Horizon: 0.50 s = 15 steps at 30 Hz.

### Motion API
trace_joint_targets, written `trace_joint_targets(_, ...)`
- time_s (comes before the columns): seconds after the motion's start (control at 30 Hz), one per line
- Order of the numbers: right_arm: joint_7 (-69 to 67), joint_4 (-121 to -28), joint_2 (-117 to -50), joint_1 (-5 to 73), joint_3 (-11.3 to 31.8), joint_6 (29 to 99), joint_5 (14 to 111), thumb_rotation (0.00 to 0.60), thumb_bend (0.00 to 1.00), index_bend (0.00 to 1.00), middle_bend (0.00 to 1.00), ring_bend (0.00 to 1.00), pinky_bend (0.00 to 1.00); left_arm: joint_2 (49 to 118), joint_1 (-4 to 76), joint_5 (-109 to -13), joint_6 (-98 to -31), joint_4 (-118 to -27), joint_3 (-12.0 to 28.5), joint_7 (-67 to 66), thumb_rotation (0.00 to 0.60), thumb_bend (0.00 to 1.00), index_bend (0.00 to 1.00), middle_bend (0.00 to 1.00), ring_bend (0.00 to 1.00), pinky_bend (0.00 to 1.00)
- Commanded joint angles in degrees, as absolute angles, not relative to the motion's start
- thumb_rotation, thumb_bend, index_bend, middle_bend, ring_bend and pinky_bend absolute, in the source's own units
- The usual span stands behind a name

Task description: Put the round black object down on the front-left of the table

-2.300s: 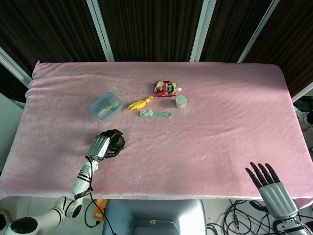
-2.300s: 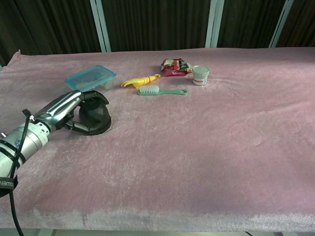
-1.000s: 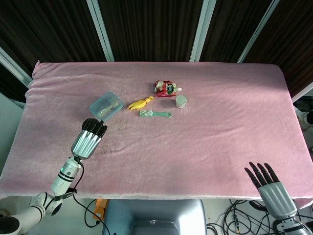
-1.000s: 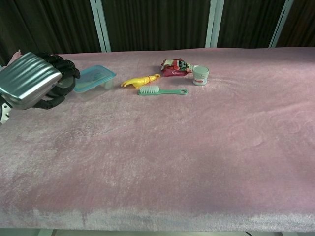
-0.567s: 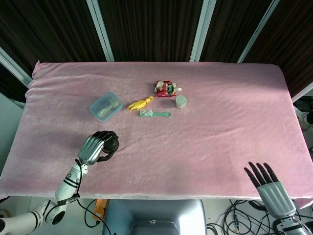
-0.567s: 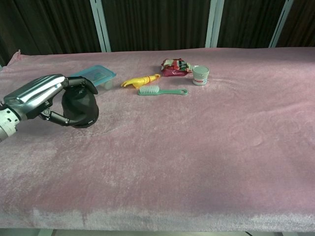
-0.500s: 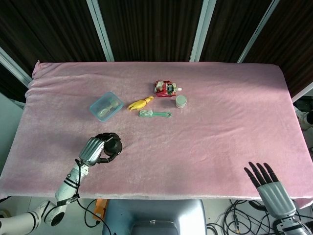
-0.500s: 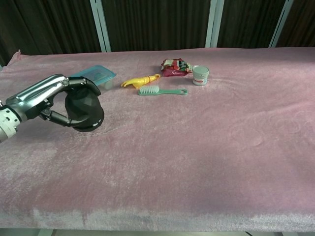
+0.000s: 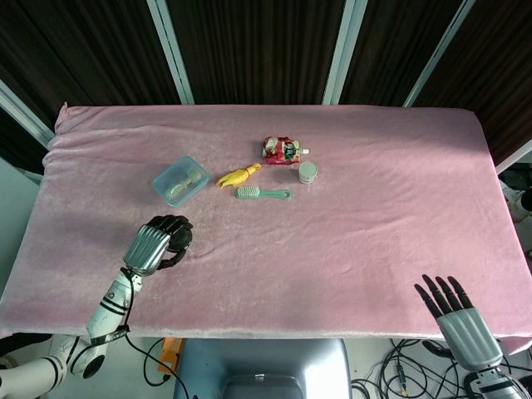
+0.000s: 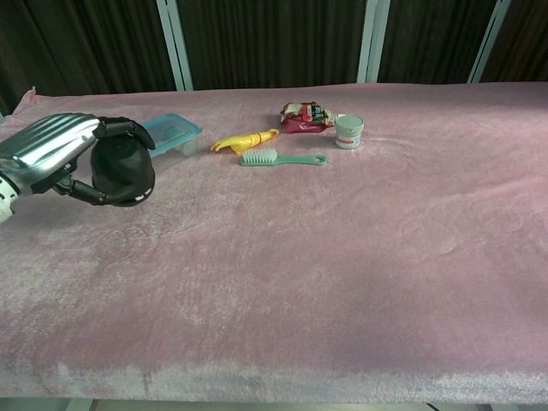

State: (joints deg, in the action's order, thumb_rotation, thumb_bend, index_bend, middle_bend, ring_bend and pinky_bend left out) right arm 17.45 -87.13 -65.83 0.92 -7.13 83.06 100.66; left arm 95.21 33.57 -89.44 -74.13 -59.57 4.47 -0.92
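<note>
1. The left hand [image 10: 47, 154] reaches in from the front-left with its silver back turned up, fingers curled around the round black object [image 10: 122, 178] and gripping it.
2. The round black object sits in that grasp over the front-left part of the counter [image 9: 349, 233]; it is lifted clear of the pink cloth.
3. The right hand [image 9: 461, 320] hangs past the front-right edge of the counter, dark fingers spread apart and pointing up, holding nothing.
4. One clear blue-lidded container [image 9: 180, 179] lies just behind the left hand.
5. One yellow toy [image 9: 238, 175] lies to the right of the container, with one green brush [image 9: 261, 194] just in front of it.
6. One red pouch [image 9: 281, 150] lies further back, and one small white jar [image 9: 308, 172] stands beside it to the right.
</note>
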Motion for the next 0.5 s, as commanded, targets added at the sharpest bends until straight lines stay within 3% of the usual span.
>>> trace_joint_targets(0.03,17.6,-87.2,-65.9,0.9,-7.2,83.0,100.6,0.600,0.10,0.00,0.00,0.00,0.11,100.0,33.2,-92.7,-81.3,-48.2,4.7,-15.0,0.600,0.35,0.36,0.47,0.57,0.74)
trace_joint_targets(0.23,17.7,-87.3,-65.8,1.0,-7.2,82.8,100.5,0.600,0.10,0.00,0.00,0.00,0.11,99.8,32.6,-90.8,-78.6,-51.5,4.5,-8.5,0.600,0.35,0.36,0.47,0.57,0.74)
trace_joint_targets(0.5,17.8,-87.3,-65.7,1.0,-7.3,82.7,100.6,0.600,0.10,0.00,0.00,0.00,0.11,95.1,32.4,-84.2,-67.2,-64.9,4.4,3.6,0.600,0.35,0.36,0.47,0.57,0.75)
